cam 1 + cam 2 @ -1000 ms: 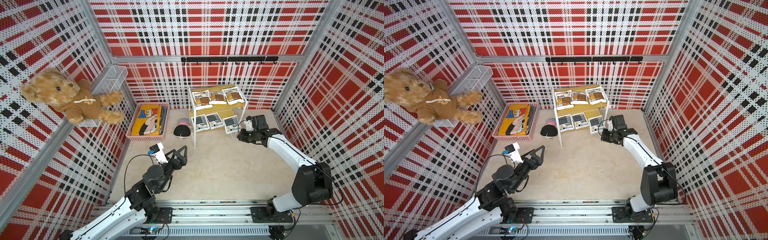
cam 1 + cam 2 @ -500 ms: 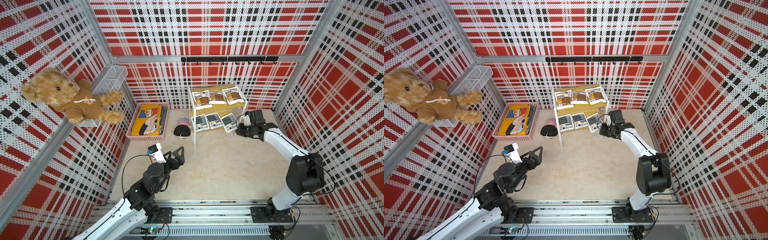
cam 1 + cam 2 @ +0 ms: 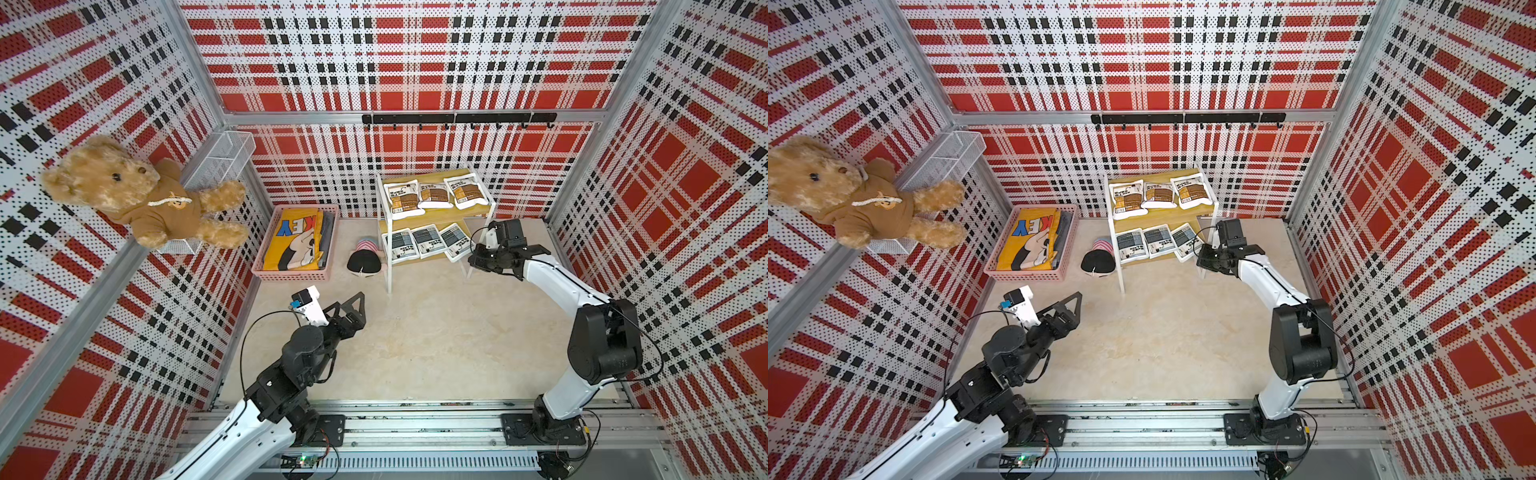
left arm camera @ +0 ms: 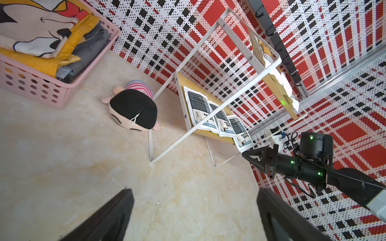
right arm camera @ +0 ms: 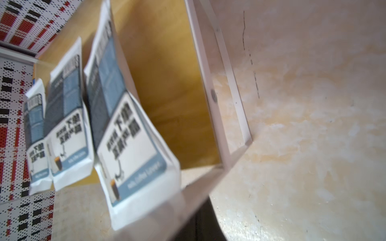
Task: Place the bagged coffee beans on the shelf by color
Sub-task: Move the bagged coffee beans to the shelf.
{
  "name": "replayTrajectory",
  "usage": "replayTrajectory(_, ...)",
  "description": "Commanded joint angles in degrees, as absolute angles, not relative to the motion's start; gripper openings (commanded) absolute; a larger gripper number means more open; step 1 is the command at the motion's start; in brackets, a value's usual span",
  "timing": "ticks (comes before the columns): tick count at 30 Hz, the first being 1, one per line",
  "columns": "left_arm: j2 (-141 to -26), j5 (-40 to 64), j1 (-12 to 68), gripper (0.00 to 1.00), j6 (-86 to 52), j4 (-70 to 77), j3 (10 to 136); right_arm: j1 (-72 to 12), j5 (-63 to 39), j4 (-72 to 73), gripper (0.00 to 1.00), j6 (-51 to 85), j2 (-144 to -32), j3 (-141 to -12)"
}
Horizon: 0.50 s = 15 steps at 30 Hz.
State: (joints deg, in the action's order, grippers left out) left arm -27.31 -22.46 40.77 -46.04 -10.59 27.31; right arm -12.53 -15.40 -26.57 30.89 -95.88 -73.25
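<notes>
The shelf [image 3: 436, 215] stands at the back of the floor. Three brown-panelled bags of coffee beans [image 3: 434, 195] lie on its upper board. On the lower board lie three grey-panelled bags [image 3: 428, 241], also seen in the right wrist view [image 5: 129, 135]. My right gripper [image 3: 471, 259] [image 3: 1199, 257] [image 4: 244, 155] is shut and empty. It sits at the right end of the lower board, close to the rightmost grey bag [image 3: 456, 242]; I cannot tell if they touch. My left gripper [image 3: 349, 306] [image 4: 193, 193] hangs open over bare floor, holding nothing.
A pink basket [image 3: 266, 272] with folded yellow cloth [image 3: 291, 241] sits left of the shelf. A plush doll [image 3: 364, 261] lies between them. A teddy bear [image 3: 137, 195] sits in a white wire basket [image 3: 224, 156] on the left wall. A black hook rail [image 3: 457, 118] runs along the back wall.
My right gripper has slid toward the back wall at the shelf's right end, staying shut. The rightmost grey bag has turned a little and shifted left. The left arm has barely moved.
</notes>
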Motion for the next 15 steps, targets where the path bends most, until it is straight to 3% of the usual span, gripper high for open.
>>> replayTrajectory(1,-27.2,-21.1,40.3,0.99,-45.8,-11.3,27.1,-14.2,-15.8,-25.1,0.00,32.6,-91.6,-69.2)
replayTrajectory(15,-25.7,-20.7,40.1,0.99,-44.9,-12.1,27.4,-19.0,-12.9,-16.0,0.00,38.2,-88.4,-65.3)
